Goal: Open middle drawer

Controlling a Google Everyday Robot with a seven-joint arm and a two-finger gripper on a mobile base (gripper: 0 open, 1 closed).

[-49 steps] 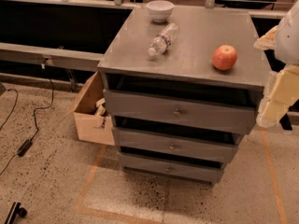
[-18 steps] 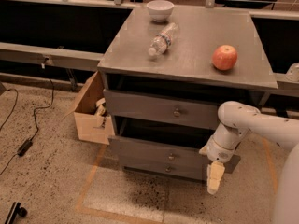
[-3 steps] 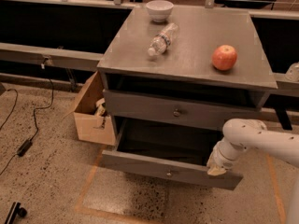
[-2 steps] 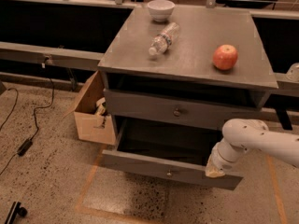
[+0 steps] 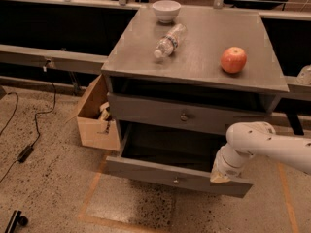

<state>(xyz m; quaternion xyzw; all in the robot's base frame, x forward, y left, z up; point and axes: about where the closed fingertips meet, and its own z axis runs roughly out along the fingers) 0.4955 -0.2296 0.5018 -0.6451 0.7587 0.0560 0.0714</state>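
Note:
The middle drawer [image 5: 155, 172] of the grey cabinet is pulled well out toward me, and its dark inside shows. Its small round knob [image 5: 176, 180] sits at the centre of the flat front. My gripper [image 5: 220, 177] is at the right end of that front, against its top edge, with the white arm [image 5: 265, 143] reaching in from the right. The top drawer [image 5: 160, 112] above is shut. The lowest drawer is hidden under the open one.
On the cabinet top lie a red apple [image 5: 233, 59], a plastic bottle [image 5: 169, 41] on its side and a white bowl [image 5: 166, 10]. An open cardboard box [image 5: 95, 116] stands against the cabinet's left side. A cable [image 5: 30, 139] runs over the floor at left.
The arm came down from the right to the middle drawer, which went from shut to pulled out. Over the last second the drawer and gripper have barely moved.

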